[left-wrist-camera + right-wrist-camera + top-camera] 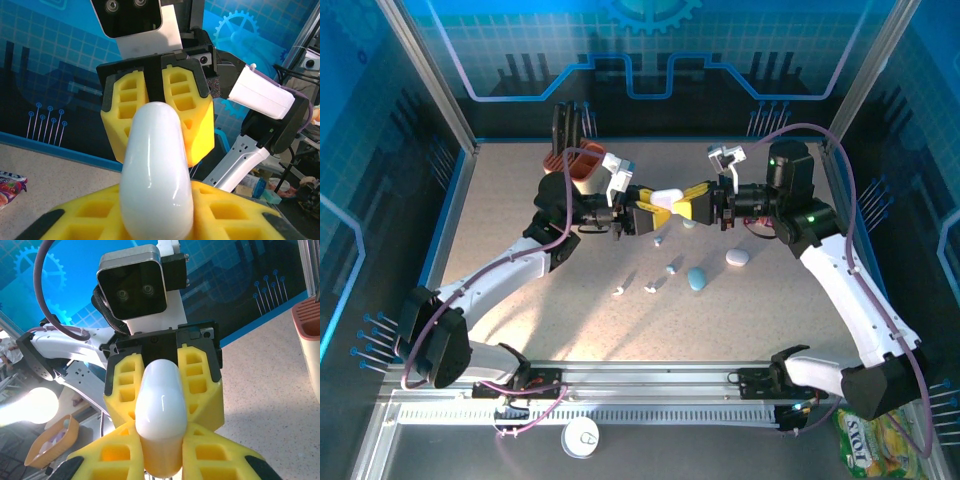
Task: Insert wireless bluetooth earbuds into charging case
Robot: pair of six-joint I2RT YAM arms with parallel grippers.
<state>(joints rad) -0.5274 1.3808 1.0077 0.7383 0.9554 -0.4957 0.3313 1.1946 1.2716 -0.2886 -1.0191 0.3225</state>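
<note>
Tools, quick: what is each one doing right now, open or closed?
Left tool: closed on the white case.
Right tool: closed on the same white case.

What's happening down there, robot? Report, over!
Both the left gripper and right gripper shut on one white case, held above the table. Loose earbuds on it. Nearby blue case not blocking.

Top camera looks down; opposed wrist cameras share white case [156, 170].
</note>
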